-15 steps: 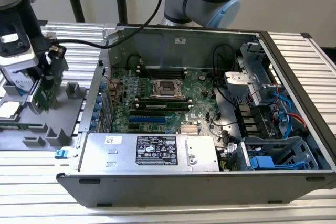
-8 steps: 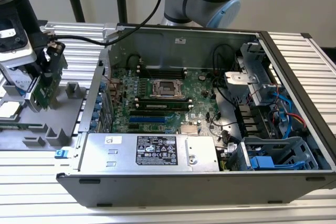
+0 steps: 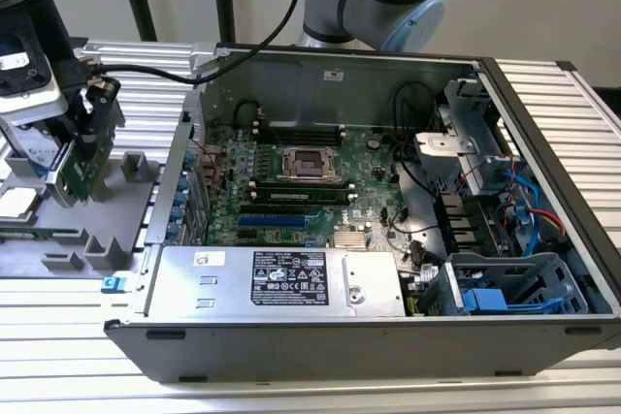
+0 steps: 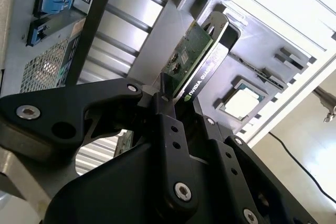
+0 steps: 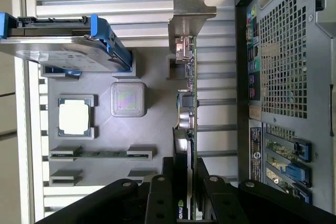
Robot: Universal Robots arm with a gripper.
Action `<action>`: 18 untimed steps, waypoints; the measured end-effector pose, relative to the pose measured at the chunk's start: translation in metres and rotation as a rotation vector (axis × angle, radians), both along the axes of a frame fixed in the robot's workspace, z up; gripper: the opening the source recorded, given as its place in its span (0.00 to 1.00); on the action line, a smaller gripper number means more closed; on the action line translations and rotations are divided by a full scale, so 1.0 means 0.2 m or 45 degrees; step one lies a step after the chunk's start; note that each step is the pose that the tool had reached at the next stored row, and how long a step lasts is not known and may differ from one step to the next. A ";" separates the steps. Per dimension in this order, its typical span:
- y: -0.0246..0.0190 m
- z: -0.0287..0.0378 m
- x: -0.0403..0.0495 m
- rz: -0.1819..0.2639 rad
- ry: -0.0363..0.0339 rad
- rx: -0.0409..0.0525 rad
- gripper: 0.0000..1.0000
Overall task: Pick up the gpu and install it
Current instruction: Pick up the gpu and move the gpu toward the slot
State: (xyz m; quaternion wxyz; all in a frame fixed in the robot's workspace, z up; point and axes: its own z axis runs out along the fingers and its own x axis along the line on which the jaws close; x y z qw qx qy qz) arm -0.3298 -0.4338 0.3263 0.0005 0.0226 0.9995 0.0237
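I hold the gpu, but it is not put in yet.
The gpu (image 4: 189, 52) is squeezed tight in my hand (image 5: 185, 179) at the gray tray (image 3: 107, 232), outside the open computer case (image 3: 340, 70). Grabbing is done; the motherboard (image 3: 369, 157) waits.

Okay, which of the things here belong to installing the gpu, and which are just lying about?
Part of the job:
- the gpu, held in the shut gripper at the grey tray
- the open computer case
- its motherboard

Lying about:
- the hard drive
- the processor chip in the tray
- the memory stick in the tray
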 end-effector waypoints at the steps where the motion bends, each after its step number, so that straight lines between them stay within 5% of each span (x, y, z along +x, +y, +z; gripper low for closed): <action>1: 0.000 0.000 0.000 0.000 0.0000 0.000 0.00; 6: 0.000 0.016 0.000 0.000 0.0001 0.000 0.00; 18: 0.000 0.113 0.000 0.000 0.0000 0.000 0.00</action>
